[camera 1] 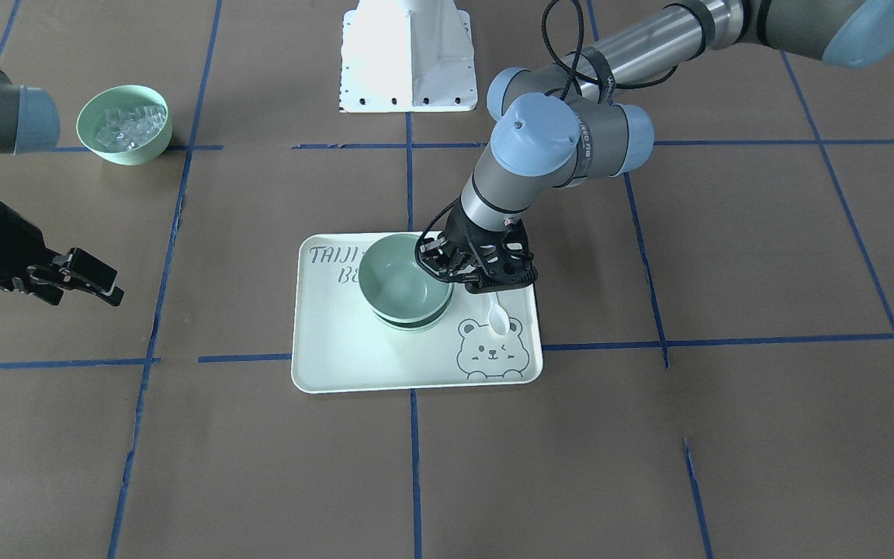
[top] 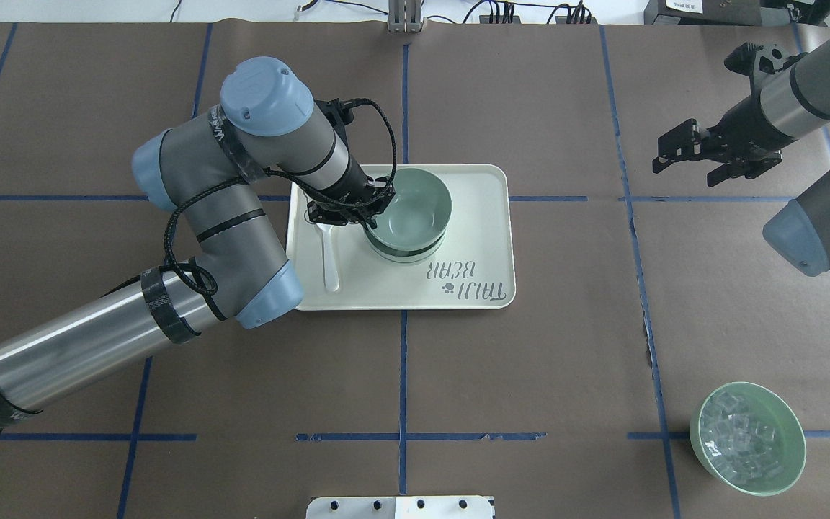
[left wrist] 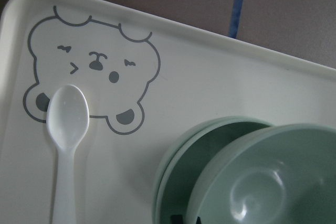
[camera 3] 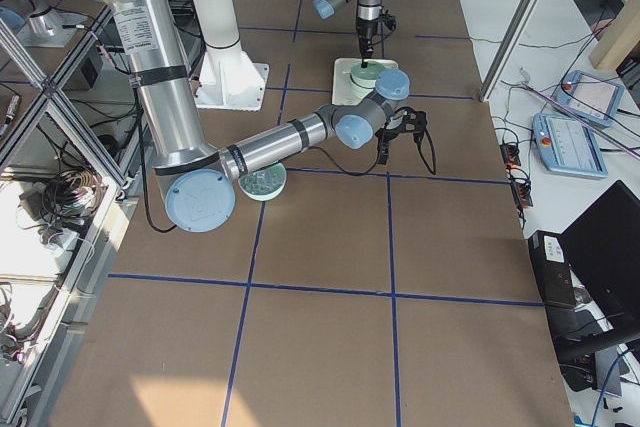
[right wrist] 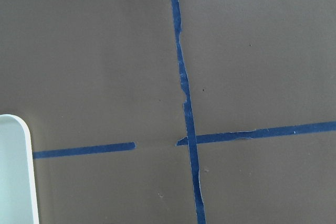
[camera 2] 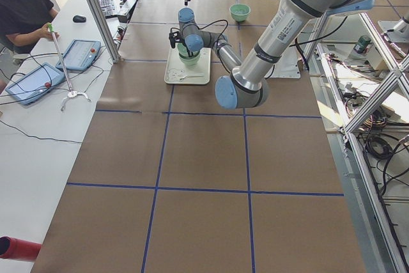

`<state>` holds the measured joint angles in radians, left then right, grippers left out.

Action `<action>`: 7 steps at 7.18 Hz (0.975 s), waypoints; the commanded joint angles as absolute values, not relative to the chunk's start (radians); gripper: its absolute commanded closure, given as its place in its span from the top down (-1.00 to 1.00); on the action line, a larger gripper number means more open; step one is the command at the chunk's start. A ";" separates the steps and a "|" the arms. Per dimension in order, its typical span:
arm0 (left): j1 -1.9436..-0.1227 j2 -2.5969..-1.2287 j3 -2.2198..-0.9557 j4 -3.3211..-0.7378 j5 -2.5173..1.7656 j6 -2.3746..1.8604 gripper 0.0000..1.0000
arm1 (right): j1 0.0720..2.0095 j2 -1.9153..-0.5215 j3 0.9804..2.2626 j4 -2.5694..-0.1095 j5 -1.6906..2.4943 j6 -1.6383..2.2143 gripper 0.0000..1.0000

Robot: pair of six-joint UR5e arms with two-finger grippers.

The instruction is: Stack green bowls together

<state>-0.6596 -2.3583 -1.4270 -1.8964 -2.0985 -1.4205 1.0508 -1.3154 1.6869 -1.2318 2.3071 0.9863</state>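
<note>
Green bowls [top: 415,209] nest on the cream tray [top: 480,216], the top one tilted with the left gripper [top: 373,216] clamped on its rim at nine o'clock from overhead; a skewed release could leave it cocked or knock the white spoon [top: 330,259], while the right gripper [top: 685,164] hangs open, empty.

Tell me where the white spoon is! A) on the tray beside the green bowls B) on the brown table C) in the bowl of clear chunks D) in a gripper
A: the white spoon lies on the cream tray, beside the stacked green bowls.
</note>
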 commanded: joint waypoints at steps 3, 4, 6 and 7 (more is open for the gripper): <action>-0.660 -2.356 -1.430 -1.893 -2.085 -1.420 -1.00 | 1.051 -1.315 1.686 -1.232 2.307 0.986 1.00; -0.660 -2.350 -1.431 -1.894 -2.074 -1.411 0.94 | 1.051 -1.315 1.687 -1.232 2.307 0.986 1.00; -0.655 -2.350 -1.440 -1.894 -2.031 -1.410 1.00 | 1.051 -1.315 1.687 -1.232 2.307 0.985 1.00; -0.657 -2.346 -1.471 -1.894 -2.034 -1.408 1.00 | 1.051 -1.315 1.687 -1.232 2.307 0.985 1.00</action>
<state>-0.6569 -2.3495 -1.4456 -1.8941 -2.0376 -1.4103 1.0508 -1.3146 1.6872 -1.2318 2.3071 0.9850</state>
